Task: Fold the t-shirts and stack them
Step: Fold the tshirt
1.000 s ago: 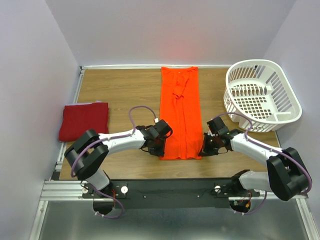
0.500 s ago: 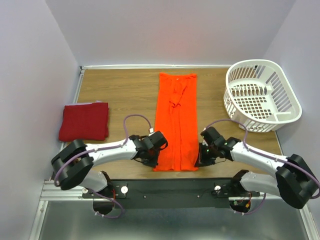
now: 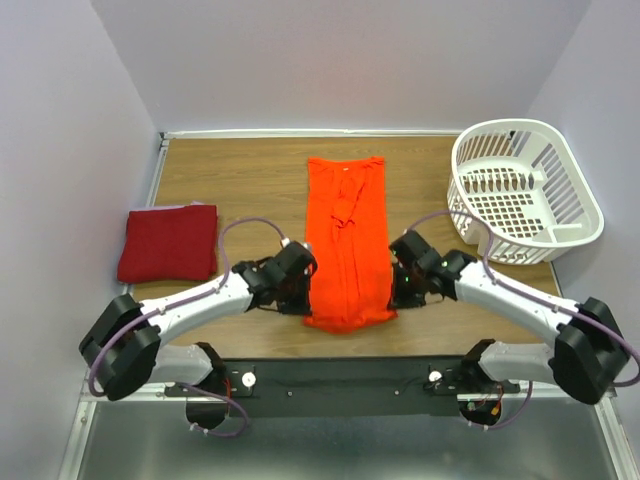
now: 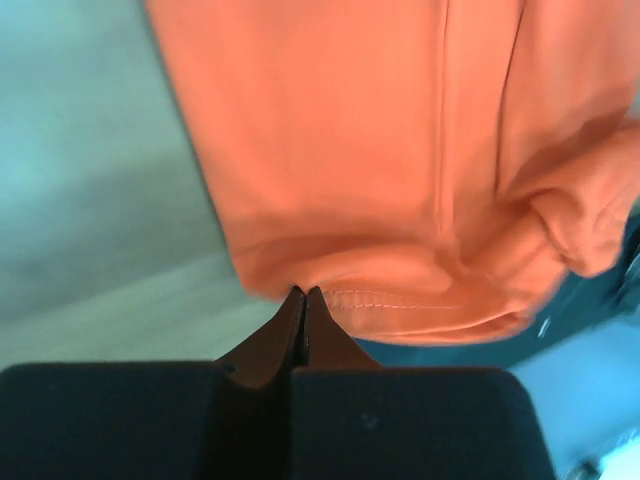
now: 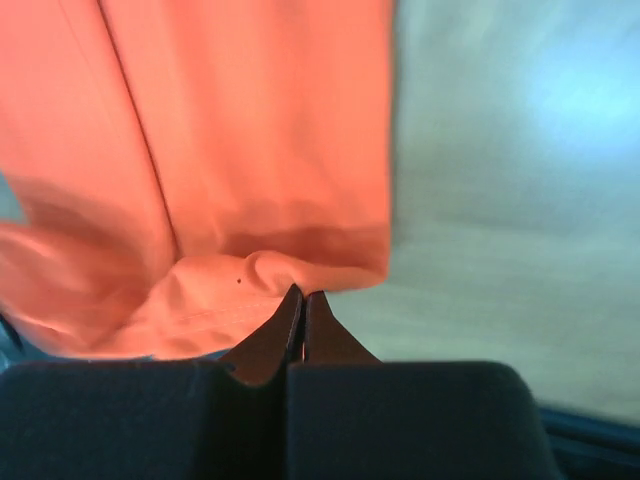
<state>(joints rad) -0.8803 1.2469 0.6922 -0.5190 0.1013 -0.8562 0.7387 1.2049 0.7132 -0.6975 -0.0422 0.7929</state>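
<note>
The bright orange-red t-shirt [image 3: 347,240] lies as a long narrow strip down the middle of the table, collar at the far end. Its near hem is raised off the wood. My left gripper [image 3: 307,283] is shut on the hem's left corner, and my right gripper [image 3: 394,284] is shut on the right corner. In the left wrist view the left gripper [image 4: 303,292] pinches the stitched edge of the orange cloth [image 4: 380,150]. The right gripper [image 5: 303,292] pinches a bunched fold of the same shirt [image 5: 240,130]. The dark crimson t-shirt [image 3: 168,243] lies folded at the left.
A white lattice laundry basket [image 3: 572,190] stands at the back right, just beyond my right arm. Grey walls close in the table on the left, the far side and the right. Bare wood [image 3: 235,175] shows between the two shirts.
The left gripper closed on the hem corner. Both grippers drew the orange shirt toward the near edge, then raised the hem; the shirt slid nearer and slightly left.
</note>
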